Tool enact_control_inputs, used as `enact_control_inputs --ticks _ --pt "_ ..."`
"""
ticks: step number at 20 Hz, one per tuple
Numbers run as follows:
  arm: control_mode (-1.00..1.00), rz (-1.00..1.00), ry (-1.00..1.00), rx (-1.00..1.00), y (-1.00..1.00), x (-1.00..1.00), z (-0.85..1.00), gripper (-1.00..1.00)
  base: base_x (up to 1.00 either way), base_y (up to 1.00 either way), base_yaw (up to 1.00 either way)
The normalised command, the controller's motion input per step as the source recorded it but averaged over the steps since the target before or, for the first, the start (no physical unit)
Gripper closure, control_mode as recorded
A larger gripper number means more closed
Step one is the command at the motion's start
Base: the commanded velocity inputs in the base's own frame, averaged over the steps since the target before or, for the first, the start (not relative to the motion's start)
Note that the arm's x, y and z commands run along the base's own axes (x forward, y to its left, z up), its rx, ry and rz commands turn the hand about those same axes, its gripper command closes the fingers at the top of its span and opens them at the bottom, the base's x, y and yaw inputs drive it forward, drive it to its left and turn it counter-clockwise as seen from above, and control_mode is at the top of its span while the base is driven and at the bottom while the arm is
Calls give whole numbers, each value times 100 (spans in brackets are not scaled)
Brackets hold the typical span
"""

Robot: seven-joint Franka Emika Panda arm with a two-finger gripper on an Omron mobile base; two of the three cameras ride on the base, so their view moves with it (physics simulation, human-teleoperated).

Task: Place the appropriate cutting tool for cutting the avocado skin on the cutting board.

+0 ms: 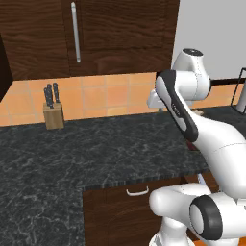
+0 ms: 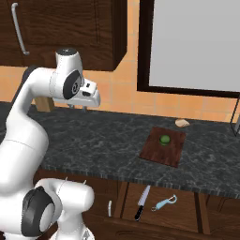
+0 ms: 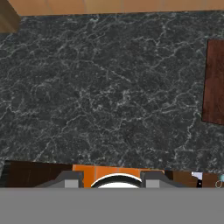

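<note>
Left base view: white arm rises from lower right, bends up over the black marble counter [image 1: 96, 144]. The hand is mostly behind the arm's own links, so the claw can't be made out here. Tan knife block [image 1: 53, 115] w/ dark handles stands far left against the orange tile wall. Dark cabinets above, long silver handle [image 1: 75, 31]. Drawer front below the counter edge has a small white pull [image 1: 137, 191].

Right base view: gripper [image 2: 78, 107] hangs above the counter's far left, fingers pointing down, holding nothing; how wide they stand I can't tell. Cutting board [image 2: 163, 146] lies flat on the counter well right of the claw, avocado [image 2: 164, 139] sitting on its far half. A small pale lump [image 2: 182, 123] rests beyond the board near the wall. Below the counter an open drawer holds a black-handled knife [image 2: 142, 202] and, just right of it, a light blue peeler [image 2: 165, 203].

Hand view: looking down on marble; board's edge [image 3: 215, 83] at right; finger tips [image 3: 72, 179] apart w/ nothing between
</note>
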Motion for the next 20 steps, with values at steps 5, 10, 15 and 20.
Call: enact_control_inputs --ticks 5,10,15,20 --pt "-100 0 0 3 -30 -15 -17 -100 0 0 0" --pt "-100 0 3 6 -100 -18 -58 -100 0 0 0" --pt "-100 0 0 3 -100 -66 -77 -100 0 0 0" --pt "-100 -2 0 5 -100 -85 -74 -100 0 0 0"
